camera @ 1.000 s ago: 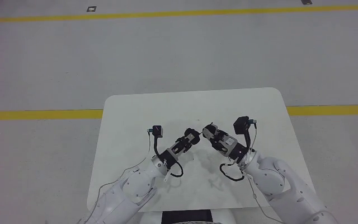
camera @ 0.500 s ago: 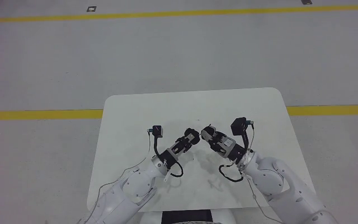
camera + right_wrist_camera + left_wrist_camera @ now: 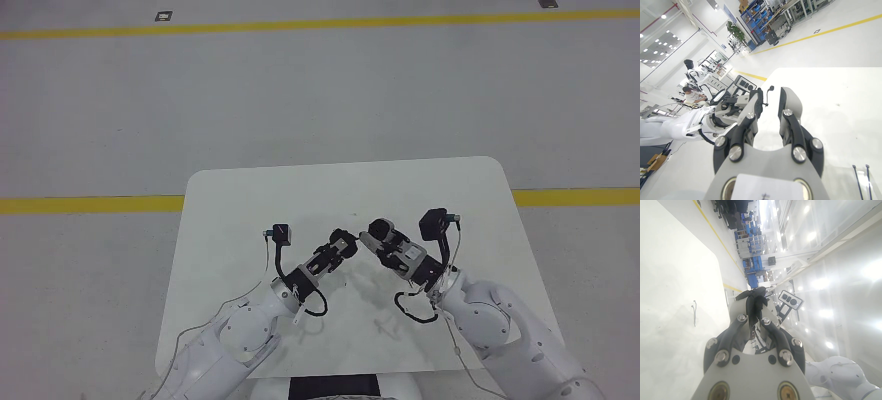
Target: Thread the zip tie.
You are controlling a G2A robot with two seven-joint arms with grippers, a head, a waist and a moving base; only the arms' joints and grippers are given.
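Over the white table (image 3: 240,200), the left gripper (image 3: 753,299) clamps tight on a black zip tie (image 3: 771,87), its free end close before the right gripper (image 3: 771,98), which is slightly open, holding nothing

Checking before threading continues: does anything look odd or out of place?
On the left gripper, the black wrap looks ragged and crumpled. The zip tie that gripper seems to pinch juts out curved rather than straight. The right gripper is open beside it. Two spare ties lie flat on the table; nothing spilled.

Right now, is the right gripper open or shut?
Open. The right gripper has its jaws apart, white table visible between them.
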